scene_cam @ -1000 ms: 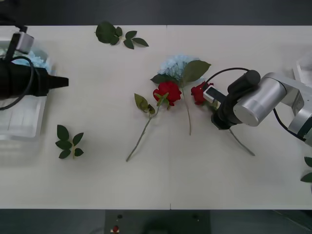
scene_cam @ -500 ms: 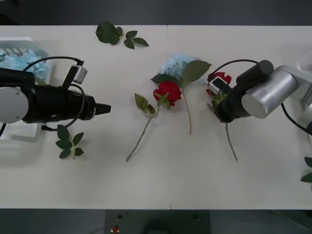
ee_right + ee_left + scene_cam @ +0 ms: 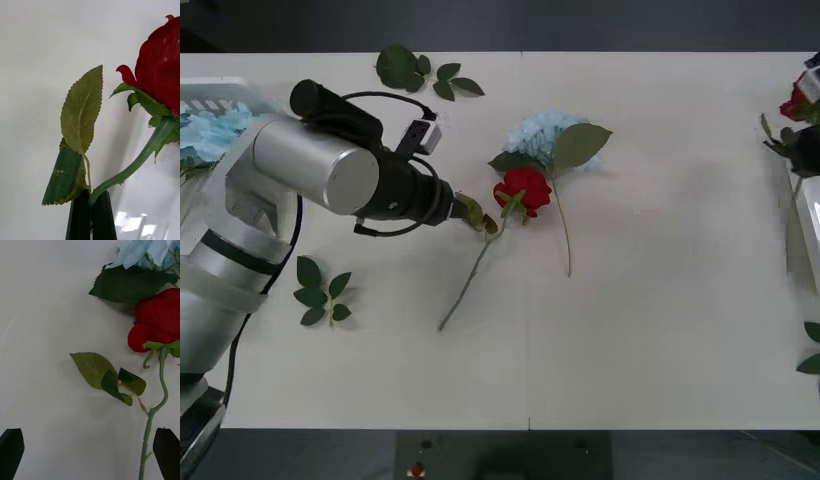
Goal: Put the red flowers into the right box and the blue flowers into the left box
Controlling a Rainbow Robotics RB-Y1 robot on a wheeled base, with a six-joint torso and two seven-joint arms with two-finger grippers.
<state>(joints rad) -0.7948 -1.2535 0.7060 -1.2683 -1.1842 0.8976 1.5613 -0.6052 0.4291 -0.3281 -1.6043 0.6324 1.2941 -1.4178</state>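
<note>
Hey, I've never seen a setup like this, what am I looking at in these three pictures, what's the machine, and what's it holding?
It is a two-armed robot sorting artificial flowers on a white table. The wide picture looks down from above its arms; the two upright ones come from wrist cameras. The left gripper hangs open over a red rose lying beside a blue flower. The right gripper, at the table's right edge, is shut on another rose's stem. More blue flowers lie in the left box. Loose leaf sprigs are scattered about.

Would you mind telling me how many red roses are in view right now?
2: one rose lies mid-table beside the blue flower; the other rose is held by the right hand at the table's right edge. Others may be hidden.
</note>
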